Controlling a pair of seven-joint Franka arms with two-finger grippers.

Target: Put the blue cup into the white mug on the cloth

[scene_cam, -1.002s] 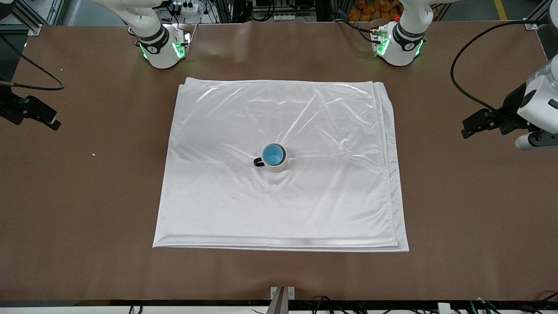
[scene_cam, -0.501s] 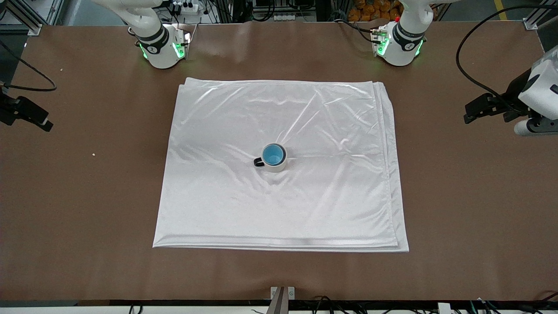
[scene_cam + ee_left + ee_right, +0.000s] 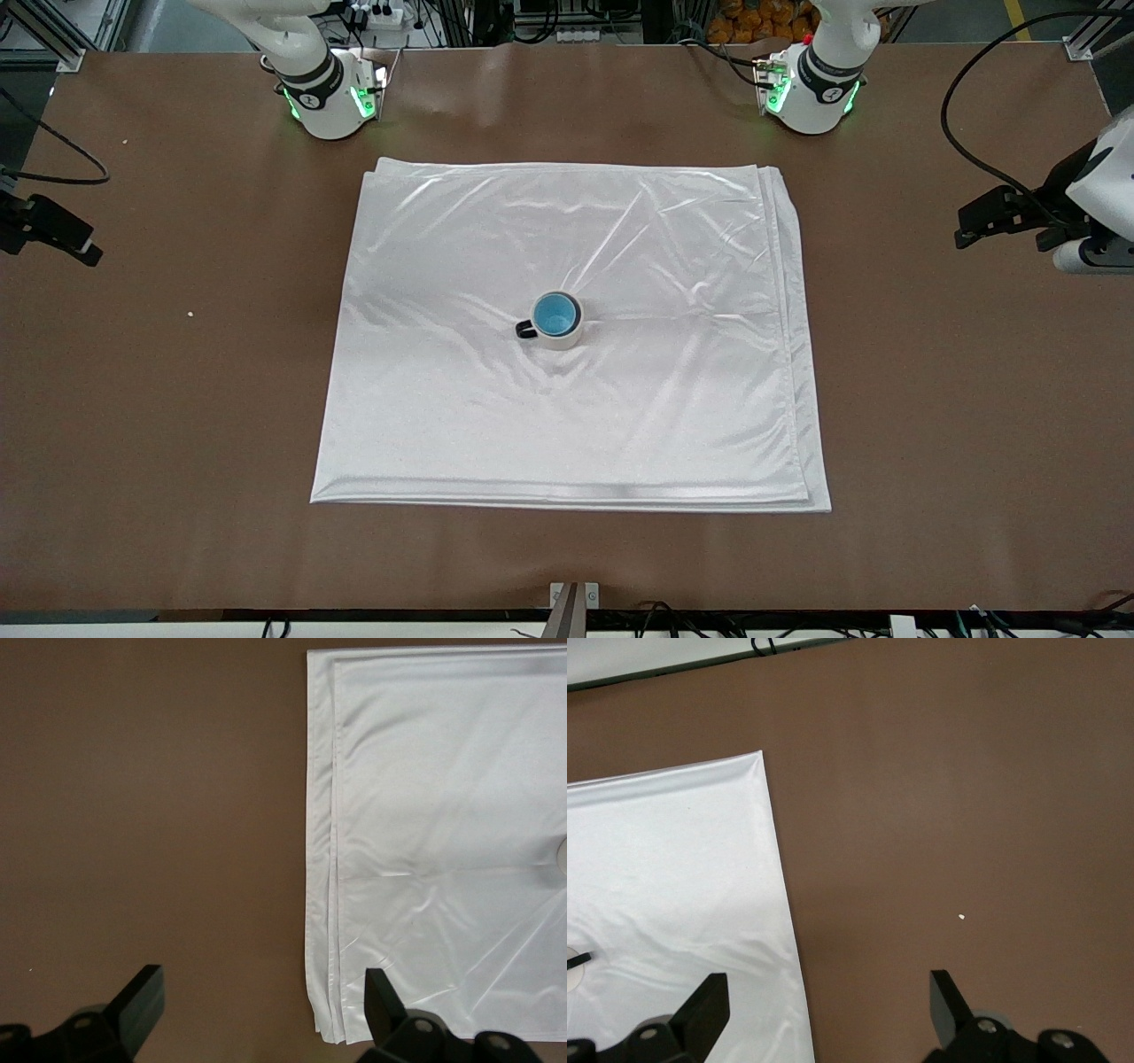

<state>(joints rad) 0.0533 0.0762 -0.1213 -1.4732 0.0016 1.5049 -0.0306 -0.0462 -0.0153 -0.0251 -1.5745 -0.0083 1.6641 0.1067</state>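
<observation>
The blue cup (image 3: 554,314) sits upright inside the white mug (image 3: 560,335), whose black handle points toward the right arm's end. The mug stands near the middle of the shiny white cloth (image 3: 567,408). My left gripper (image 3: 967,227) is open and empty over bare table off the cloth's edge at the left arm's end; in the left wrist view (image 3: 266,1001) the cloth (image 3: 443,815) shows beside it. My right gripper (image 3: 87,248) is open and empty over bare table at the right arm's end. The right wrist view (image 3: 830,1001) shows the cloth's corner (image 3: 673,859).
The brown table (image 3: 930,399) surrounds the cloth on all sides. A small white speck (image 3: 190,313) lies on the table toward the right arm's end and shows in the right wrist view (image 3: 961,918). The arm bases (image 3: 332,97) stand along the table's edge farthest from the front camera.
Both grippers have drawn slightly outward toward their ends of the table. The mug, cup and cloth have not moved.
</observation>
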